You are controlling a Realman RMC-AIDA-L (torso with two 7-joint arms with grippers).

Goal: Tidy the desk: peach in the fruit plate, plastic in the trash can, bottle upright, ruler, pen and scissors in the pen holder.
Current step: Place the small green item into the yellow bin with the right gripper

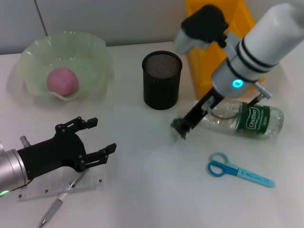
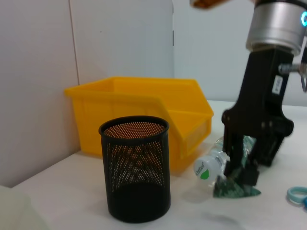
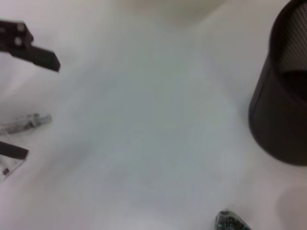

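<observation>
The peach (image 1: 62, 80) sits in the fruit plate (image 1: 33, 50) at far left, with the pen holder (image 1: 162, 80) to its right and the trash can (image 1: 209, 52) beyond. The bottle (image 1: 247, 118) lies before the trash can, the scissors (image 1: 237, 170) nearer. At near left the pen (image 1: 61, 198) seems to lie across the ruler (image 1: 52, 189).

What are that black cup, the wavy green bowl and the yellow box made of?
The pen holder looks like black wire mesh, probably metal: light shows through its fine lattice. The fruit plate seems to be translucent pale-green plastic, maybe glass; the desk shows faintly through its scalloped wall. The trash can appears to be moulded, opaque yellow plastic with a smooth, slightly glossy surface.
</observation>
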